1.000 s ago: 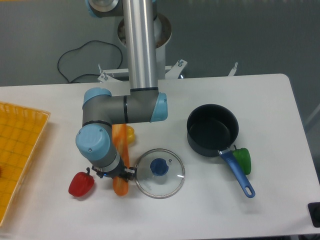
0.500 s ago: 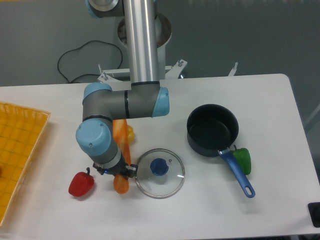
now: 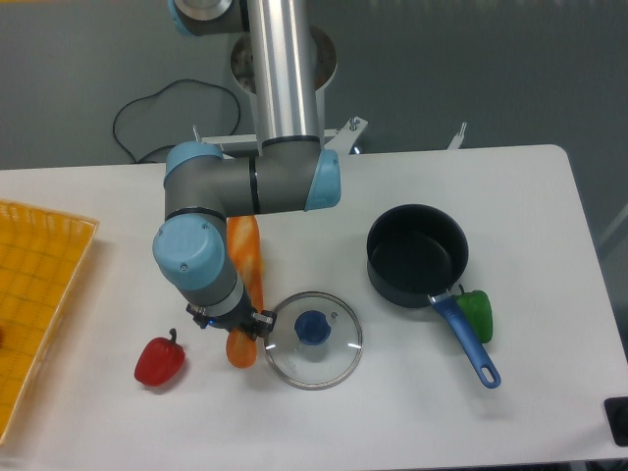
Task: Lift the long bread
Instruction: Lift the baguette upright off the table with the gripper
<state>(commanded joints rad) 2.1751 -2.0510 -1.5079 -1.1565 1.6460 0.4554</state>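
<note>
Gripper sits mostly hidden under the arm's wrist at the near end of the long bread, clamped on it. Bread runs near-far, held up above the white table, just left of the glass lid, with red pepper further left, black saucepan and green pepper off right, yellow basket at far left edge.

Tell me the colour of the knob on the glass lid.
Blue knob, clearest in the fixed camera view.
</note>
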